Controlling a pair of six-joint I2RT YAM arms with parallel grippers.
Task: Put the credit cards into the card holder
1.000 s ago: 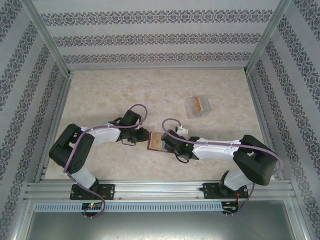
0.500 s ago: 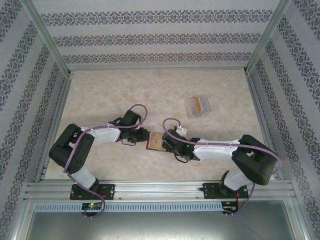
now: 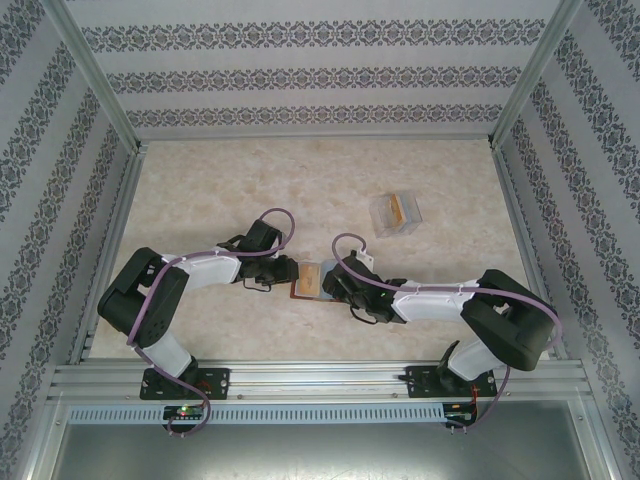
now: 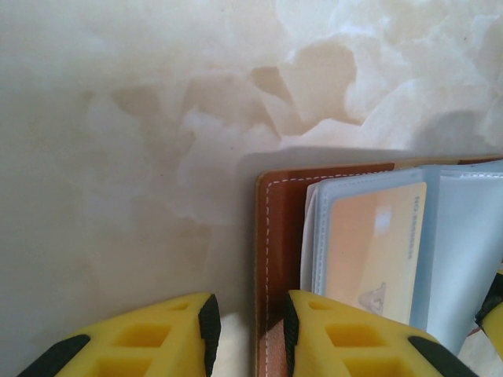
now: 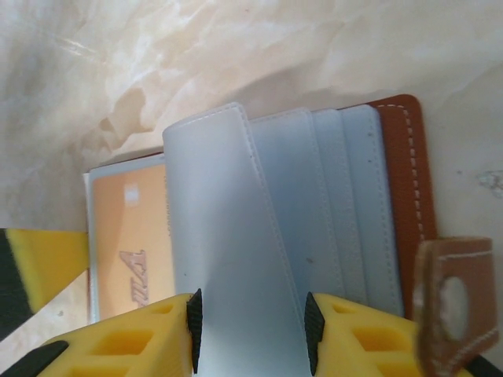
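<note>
While looking down from above, can see the card holder (image 3: 308, 281) lying open and flat on the pale marble table (image 3: 220, 180), near the front, right between the two grippers. Left gripper (image 3: 286, 272) at its left side, right gripper (image 3: 332, 286) at its right side, both low and close. Up close from the left wrist, can see yellow fingers (image 4: 149, 342) with black pads (image 4: 210, 330) standing a little apart, squeezing nothing. Brown stitched edge of the card holder in the gap, with bare table next to it. One finger over the brown cover; cannot tell if touching. Just past that finger, a yellow-orange credit card (image 4: 376, 243) tucked inside a clear pocket. From the right wrist, can see a fan of pale pockets spread over the brown cover. One pale pocket flap (image 5: 228, 236) raised above the others and running down between the right fingers (image 5: 118, 342). Right jaws still part open at that flap, not holding it yet. Same credit card to the left of the flap, flat in its own pocket. Brown strap (image 5: 452, 302) with a round snap sticking up by one right finger. Farther back and to the right on the table, well apart from the card holder, a clear plastic box (image 3: 395, 213) with a second card (image 3: 397, 207) inside.
</note>
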